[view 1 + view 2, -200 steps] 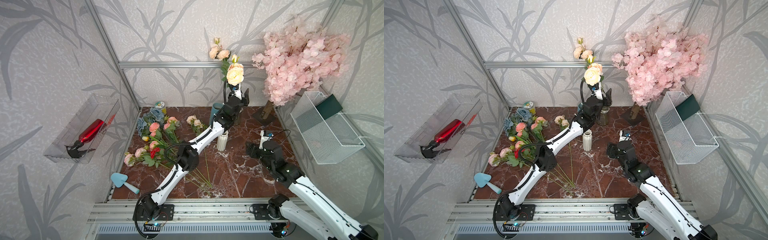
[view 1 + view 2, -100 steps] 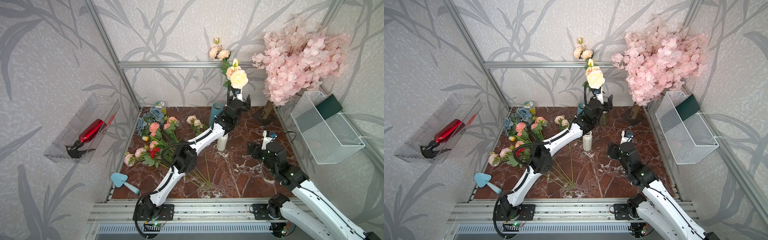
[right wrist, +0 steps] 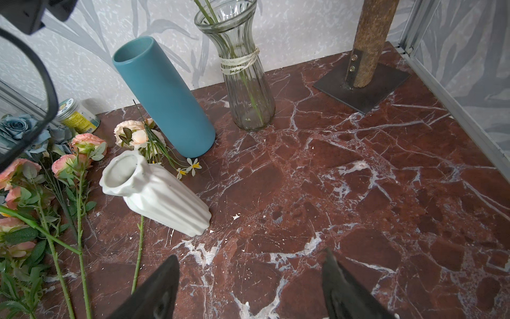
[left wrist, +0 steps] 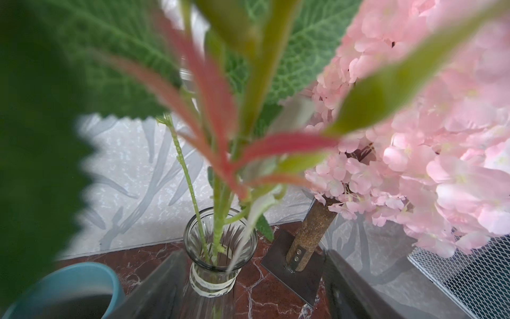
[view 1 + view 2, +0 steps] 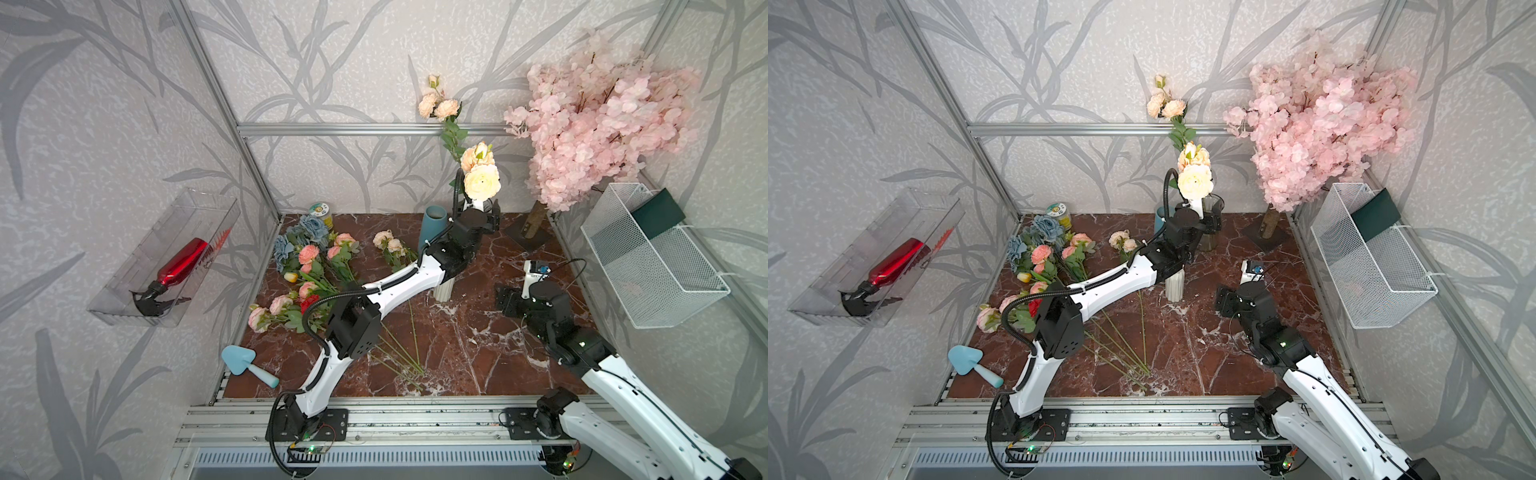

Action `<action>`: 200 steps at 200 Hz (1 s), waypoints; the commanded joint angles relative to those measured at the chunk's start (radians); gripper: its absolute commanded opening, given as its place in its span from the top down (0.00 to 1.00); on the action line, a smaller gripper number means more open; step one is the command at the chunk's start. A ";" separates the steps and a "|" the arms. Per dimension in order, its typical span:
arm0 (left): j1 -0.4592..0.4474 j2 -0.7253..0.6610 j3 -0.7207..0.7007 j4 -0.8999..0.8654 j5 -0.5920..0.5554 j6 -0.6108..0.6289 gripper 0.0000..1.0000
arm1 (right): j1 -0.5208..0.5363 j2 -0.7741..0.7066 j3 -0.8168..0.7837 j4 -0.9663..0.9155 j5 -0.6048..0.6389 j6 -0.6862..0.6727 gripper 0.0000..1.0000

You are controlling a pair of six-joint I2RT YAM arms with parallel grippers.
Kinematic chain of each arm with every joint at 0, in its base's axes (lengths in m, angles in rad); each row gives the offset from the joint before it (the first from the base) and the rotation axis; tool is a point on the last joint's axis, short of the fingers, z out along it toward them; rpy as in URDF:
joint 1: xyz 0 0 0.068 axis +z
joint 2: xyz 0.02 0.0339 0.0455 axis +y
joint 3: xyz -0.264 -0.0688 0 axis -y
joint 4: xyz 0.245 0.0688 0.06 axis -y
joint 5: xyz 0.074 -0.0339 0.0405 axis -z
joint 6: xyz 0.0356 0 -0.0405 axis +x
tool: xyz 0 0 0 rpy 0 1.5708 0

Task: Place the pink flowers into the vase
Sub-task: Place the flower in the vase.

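Wall bin: a clear bin (image 5: 137, 307) is fixed to the left wall, with a red spray bottle (image 5: 180, 266) lying in it.
Trowel: a light blue trowel (image 5: 245, 363) lies at the near left corner of the marble table (image 5: 478, 353).
Loose stems: pink flowers (image 5: 309, 253) lie heaped on the left of the table, mixed with blue-grey flowers (image 5: 307, 230) (one yellow bud and one red bloom are among them).
Jar: a green-lidded jar (image 5: 321, 210) stands at the back wall behind the heap.
Teal vase: a teal cylinder vase (image 3: 162, 96) stands upright, just beside the glass vase.
White vase: a white ribbed vase (image 3: 160, 196) stands nearer the front, partly under the left forearm in both top views.
Glass vase: the glass vase (image 5: 1216, 205) at the back holds more pink flowers. Their stems reach its bottom, and a cream-peach bloom (image 5: 482, 187) sits above the rim.
Left gripper: the left gripper (image 4: 253, 252) hangs just in front of the glass vase, jaws spread wide, gripping nothing. The stems stand clear of its fingers (image 4: 157, 287).
Right gripper: the right gripper (image 3: 251, 254) is spread wide and empty over bare marble.
Blossom tree: the pale-pink blossom tree (image 5: 594, 120) stands in the back right corner.
Basket: a white wire basket (image 5: 648, 266) on the right wall holds a dark green flat object (image 5: 656, 212).
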 commanded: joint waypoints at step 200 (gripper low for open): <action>0.005 -0.360 -0.423 -0.265 -0.303 -0.247 0.22 | 0.021 0.100 0.187 -0.084 0.047 -0.036 0.20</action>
